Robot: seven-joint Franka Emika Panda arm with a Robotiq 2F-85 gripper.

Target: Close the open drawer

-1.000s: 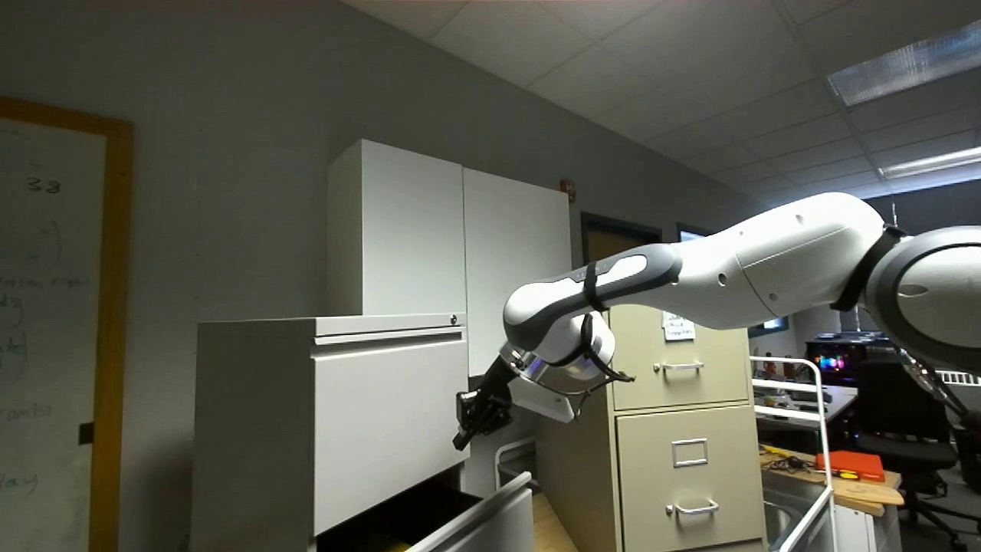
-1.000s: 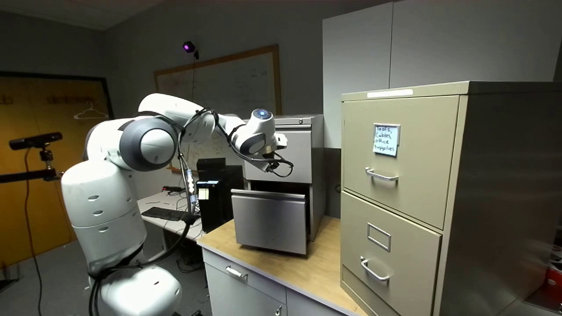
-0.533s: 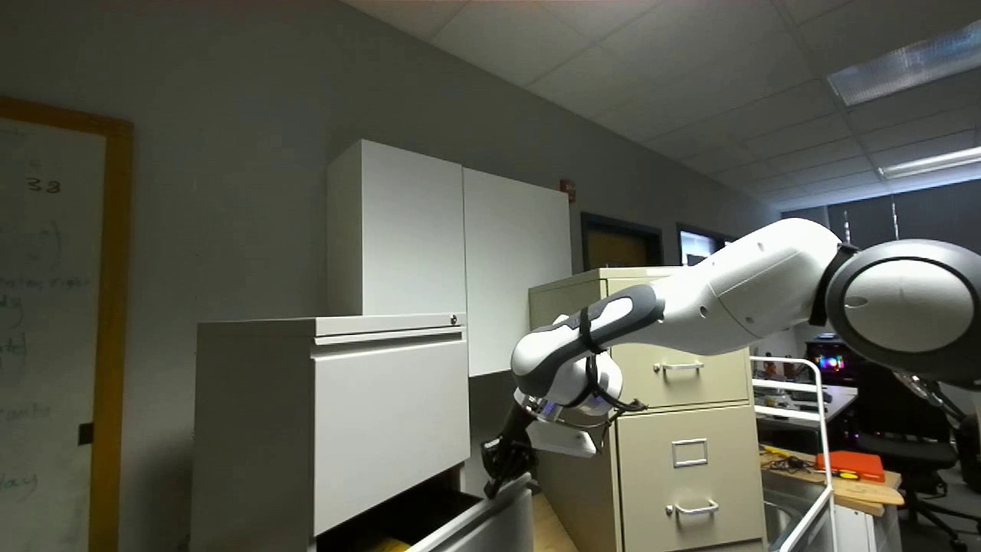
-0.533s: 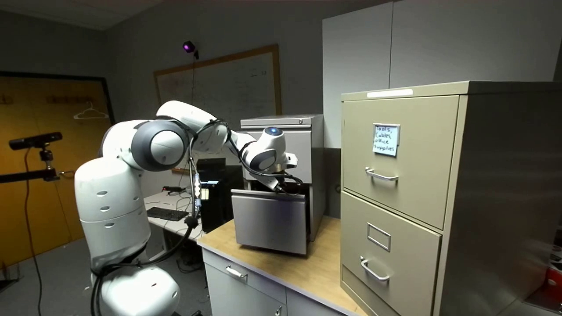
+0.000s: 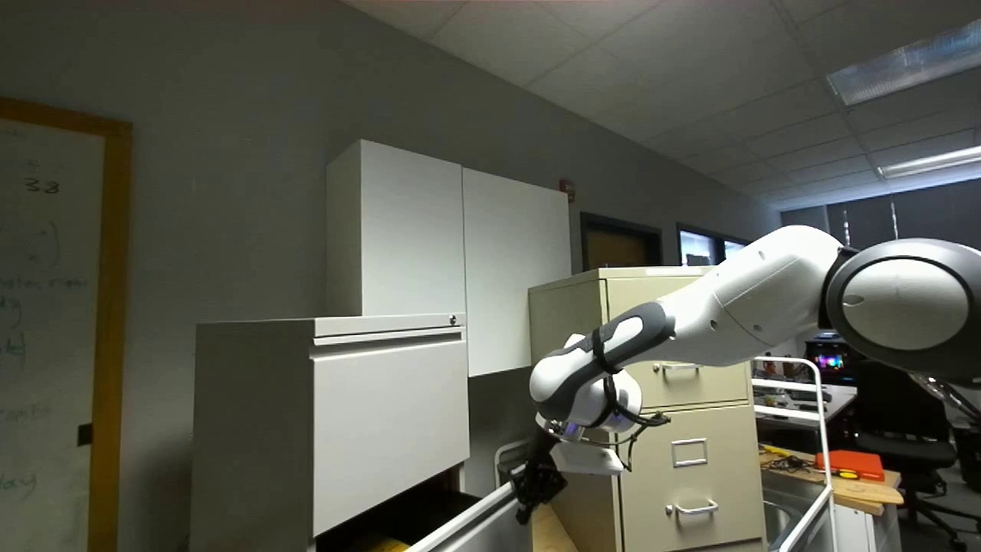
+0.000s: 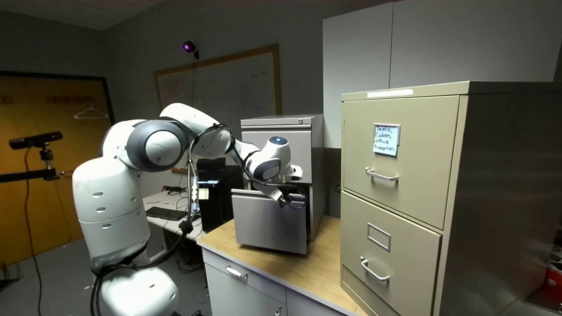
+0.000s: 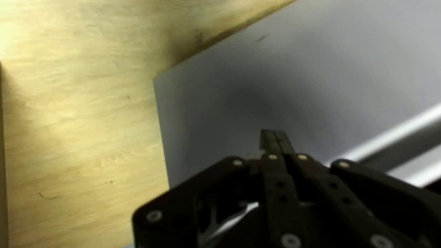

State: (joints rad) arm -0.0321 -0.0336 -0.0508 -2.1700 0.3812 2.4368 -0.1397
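- Drawer [image 6: 268,224] is standing pulled out, the lower one of the broad pale cabinet [image 5: 329,429], its front hanging over the wooden counter [image 6: 329,245].
- Gripper [image 7: 274,133] is pointing at the drawer's front, its two fingers [image 7: 284,144] lying pressed together, nothing showing between them.
- Wrist view: tips are overlapping the flat front, on the outer side of the bright lip [image 7: 396,134]. Touching or just apart, I'm not managing to tell.
- Judging the step: lining up for the push, with the closing itself remaining.
- Gripper is sitting off-centre, nearer the end by the beige filing cabinet [image 6: 395,210]. Pushing from there is likely skewing the drawer; shifting toward the middle before pressing is looking safer.
- Leaving the fingers together is suiting the job: a blunt pusher, meeting flat metal a little below the lip.
- Going too high is risking the tips riding over the lip and into the drawer; going too low is risking scraping the counter.
- Pushing is wanting a straight, level line toward the cabinet, building slowly, then easing off as the front is nearing home.
- Cable [image 5: 654,420] is looping out beside the arm [image 5: 766,299]; watching it for snagging on the lip.
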